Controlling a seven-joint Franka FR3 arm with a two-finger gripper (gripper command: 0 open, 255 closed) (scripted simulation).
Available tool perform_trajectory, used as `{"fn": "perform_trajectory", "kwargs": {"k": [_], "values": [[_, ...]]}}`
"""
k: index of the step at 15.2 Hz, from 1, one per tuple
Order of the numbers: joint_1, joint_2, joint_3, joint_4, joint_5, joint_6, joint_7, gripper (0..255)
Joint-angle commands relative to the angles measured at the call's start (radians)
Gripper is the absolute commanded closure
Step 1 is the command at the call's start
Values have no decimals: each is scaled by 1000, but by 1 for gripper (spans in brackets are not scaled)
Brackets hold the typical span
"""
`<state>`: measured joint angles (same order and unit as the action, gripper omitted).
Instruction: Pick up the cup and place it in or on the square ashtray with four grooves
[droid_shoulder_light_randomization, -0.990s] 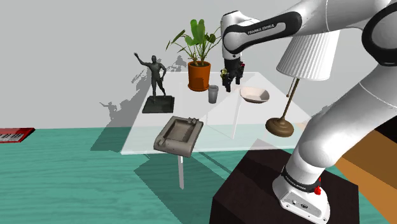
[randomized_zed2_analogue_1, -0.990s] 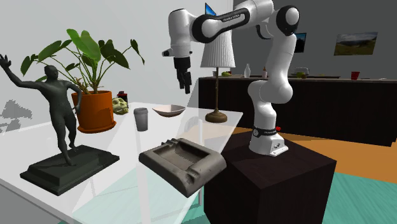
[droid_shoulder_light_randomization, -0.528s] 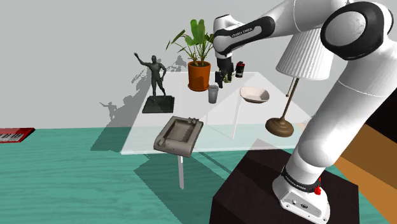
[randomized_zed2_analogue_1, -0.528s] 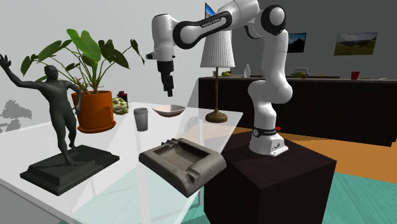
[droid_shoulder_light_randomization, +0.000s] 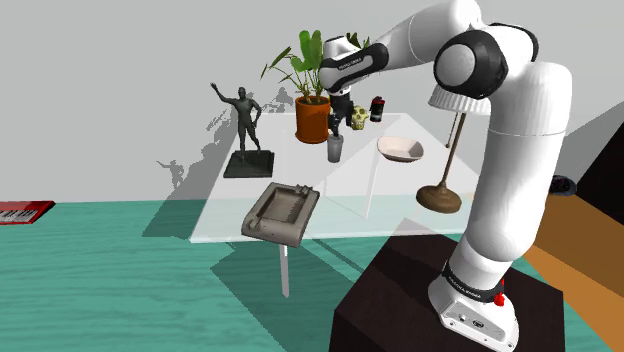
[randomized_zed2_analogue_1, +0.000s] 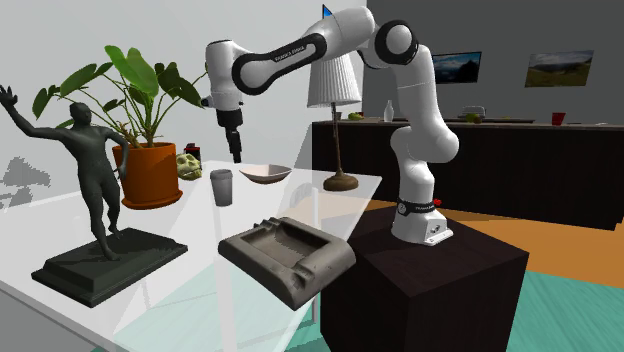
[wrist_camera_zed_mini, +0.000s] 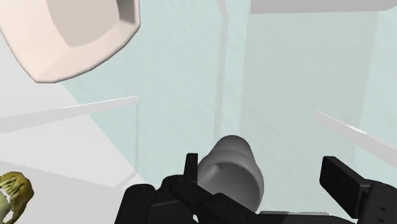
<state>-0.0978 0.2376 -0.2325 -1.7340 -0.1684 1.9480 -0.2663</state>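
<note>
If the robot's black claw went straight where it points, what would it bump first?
Most likely the grey cup. The gripper points down over it, and the wrist view shows the cup between its open fingers, off-centre, so one finger might clip its rim.

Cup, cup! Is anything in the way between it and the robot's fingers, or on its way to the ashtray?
Nothing visible. The open fingers hang right over the cup, and only bare table lies between the cup and the ashtray.
</note>
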Motion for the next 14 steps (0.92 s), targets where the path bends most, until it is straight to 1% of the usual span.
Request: {"fn": "perform_trajectory", "kwargs": {"k": [1, 2, 3, 10, 14], "values": [[-14, 103, -2, 79, 10, -11, -24, 0], [-22, 144, -2, 128, 18, -15, -35, 0], [-25, 153, -1, 138, 19, -17, -37, 0], [-36, 179, -4, 74, 19, 75, -37, 0], [-36, 179, -4, 74, 19, 75, -37, 0]]}}
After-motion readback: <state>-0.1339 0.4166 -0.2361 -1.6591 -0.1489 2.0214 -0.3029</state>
